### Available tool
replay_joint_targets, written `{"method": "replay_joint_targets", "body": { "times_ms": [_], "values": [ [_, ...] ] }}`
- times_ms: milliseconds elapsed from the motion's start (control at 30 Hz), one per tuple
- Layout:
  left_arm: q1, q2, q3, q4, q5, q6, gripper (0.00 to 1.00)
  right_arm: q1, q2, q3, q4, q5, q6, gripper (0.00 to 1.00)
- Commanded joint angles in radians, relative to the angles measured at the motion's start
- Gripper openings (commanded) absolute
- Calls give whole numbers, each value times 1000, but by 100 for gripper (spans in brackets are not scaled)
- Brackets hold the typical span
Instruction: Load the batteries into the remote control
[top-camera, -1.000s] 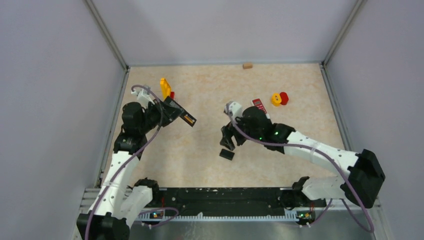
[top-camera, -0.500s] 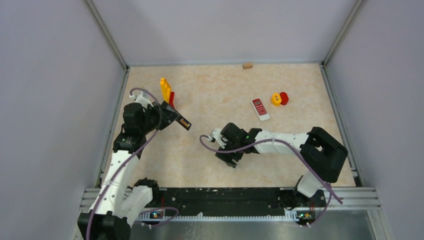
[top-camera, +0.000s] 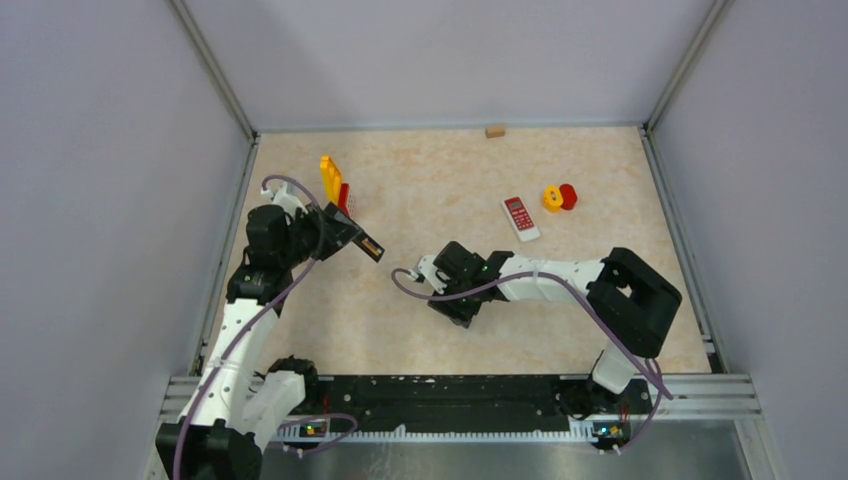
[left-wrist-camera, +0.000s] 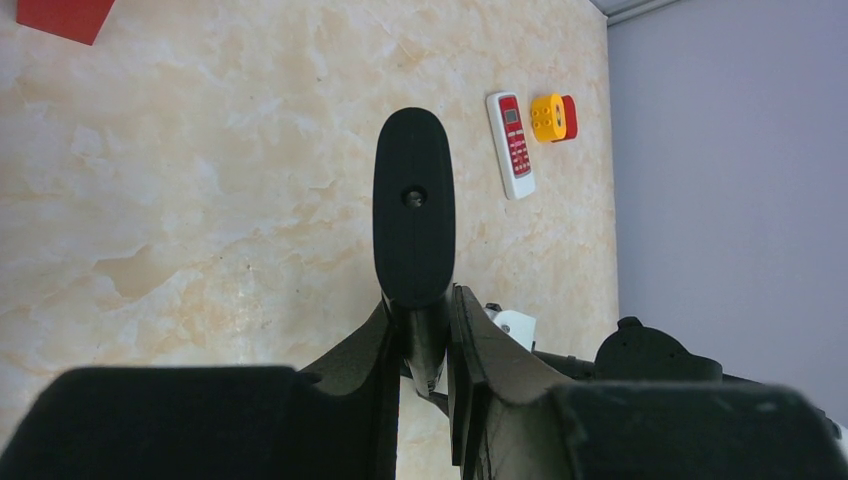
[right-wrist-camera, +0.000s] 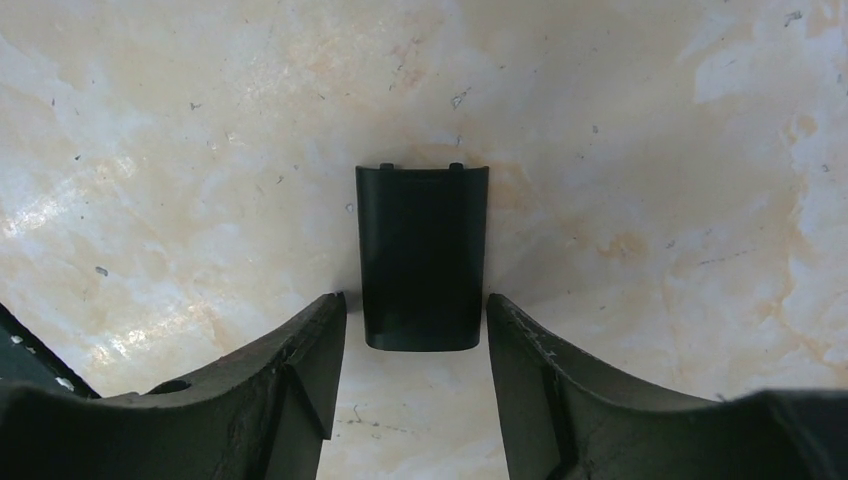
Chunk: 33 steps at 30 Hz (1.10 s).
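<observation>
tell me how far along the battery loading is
Late stage, it seems. The left pincer grips the black remote, which shows an orange patch, possibly a battery. The right pincer is open astride the battery cover on the table. Left: refitting that cover.

battery cover (right-wrist-camera: 422, 257) matt black plastic; tabletop (right-wrist-camera: 600, 120) smooth, marbled, faint sheen; black remote (left-wrist-camera: 413, 210) matt.

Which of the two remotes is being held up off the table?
The black remote, clamped in the left gripper. The white-and-red remote lies flat on the table beside the yellow block.
</observation>
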<state>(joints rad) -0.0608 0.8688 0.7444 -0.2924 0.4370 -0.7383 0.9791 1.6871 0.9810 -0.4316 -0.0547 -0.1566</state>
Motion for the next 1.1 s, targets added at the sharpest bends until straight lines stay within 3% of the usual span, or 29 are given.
{"method": "replay_joint_targets", "body": {
  "times_ms": [0, 200, 400, 500, 667, 933, 1067],
  "values": [
    [6, -5, 28, 53, 35, -4, 0, 6, 14, 50, -68, -20, 7, 55],
    [6, -5, 26, 57, 44, -7, 0, 7, 27, 61, -86, 2, 17, 55],
    [6, -1, 23, 62, 55, -13, 0, 6, -17, 51, -5, 86, 49, 34],
    [6, 1, 22, 65, 61, -15, 0, 7, -65, 34, 49, 88, 56, 29],
    [6, 0, 12, 102, 98, -20, 0, 7, -166, 8, 129, 76, 72, 27],
    [4, -6, -60, 319, 256, -90, 0, 6, -398, 13, 282, -1, 192, 26],
    [3, -36, -94, 433, 294, -114, 0, 9, -422, 77, 299, -18, 263, 26]
  ]
}}
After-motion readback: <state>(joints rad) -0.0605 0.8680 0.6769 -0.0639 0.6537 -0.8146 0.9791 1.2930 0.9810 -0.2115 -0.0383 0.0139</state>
